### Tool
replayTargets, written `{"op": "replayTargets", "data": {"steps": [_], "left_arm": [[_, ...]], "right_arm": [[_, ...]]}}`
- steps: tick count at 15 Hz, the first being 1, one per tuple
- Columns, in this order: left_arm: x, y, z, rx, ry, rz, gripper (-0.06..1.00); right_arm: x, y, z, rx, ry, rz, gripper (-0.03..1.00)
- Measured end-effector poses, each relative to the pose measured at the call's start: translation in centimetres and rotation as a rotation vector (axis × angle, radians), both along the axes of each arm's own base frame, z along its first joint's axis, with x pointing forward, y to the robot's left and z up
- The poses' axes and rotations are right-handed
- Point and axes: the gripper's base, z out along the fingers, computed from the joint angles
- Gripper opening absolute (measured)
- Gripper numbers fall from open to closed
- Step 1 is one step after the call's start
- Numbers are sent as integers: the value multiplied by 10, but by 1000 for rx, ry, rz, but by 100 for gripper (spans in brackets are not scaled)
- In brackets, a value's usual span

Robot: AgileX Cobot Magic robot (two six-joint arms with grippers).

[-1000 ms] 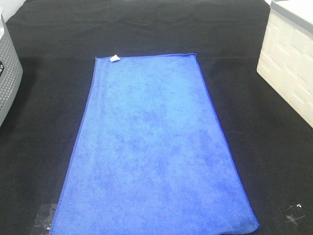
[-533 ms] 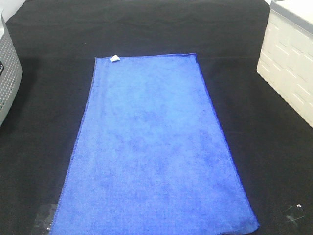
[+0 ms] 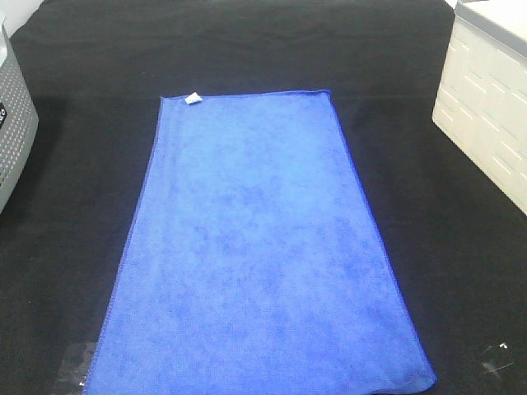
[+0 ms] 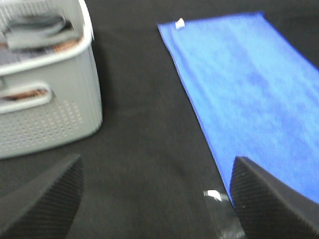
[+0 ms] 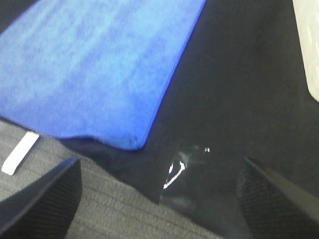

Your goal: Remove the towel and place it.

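The royal-blue towel [image 3: 259, 247] lies flat and spread out on the black table cloth [image 3: 247, 49], its small white tag [image 3: 193, 98] at the far left corner. It also shows in the left wrist view [image 4: 254, 84] and the right wrist view [image 5: 94, 64]. Neither gripper shows in the exterior high view. My left gripper [image 4: 157, 199] is open and empty above the cloth, left of the towel's left hem. My right gripper [image 5: 159, 199] is open and empty near the towel's near right corner [image 5: 132, 142].
A grey perforated basket [image 3: 15, 123] with dark items stands at the left edge, also in the left wrist view [image 4: 45, 84]. A white ribbed box [image 3: 486, 107] stands at the right. Clear tape patches [image 3: 78, 362] [image 5: 179, 174] lie on the cloth near the front corners.
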Motion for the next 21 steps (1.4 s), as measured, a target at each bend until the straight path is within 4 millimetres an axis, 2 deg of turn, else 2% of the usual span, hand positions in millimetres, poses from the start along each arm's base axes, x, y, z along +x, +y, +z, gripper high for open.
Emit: {"op": "replayTargets", "data": {"steps": [2, 11, 13, 15, 21], "left_arm": [[6, -2, -11, -14, 36, -11, 75], [7, -3, -11, -26, 21, 0, 75], [8, -3, -11, -23, 19, 89, 75], [8, -3, -10, -23, 18, 102, 75], [8, -3, -10, -23, 18, 102, 75]], "right_arm": [[4, 1, -2, 3, -19, -2, 81], [5, 1, -2, 7, -29, -3, 81], [6, 2, -2, 15, -28, -102, 81], [7, 3, -1, 17, -29, -171, 81], [7, 4, -1, 26, -29, -169, 81]]}}
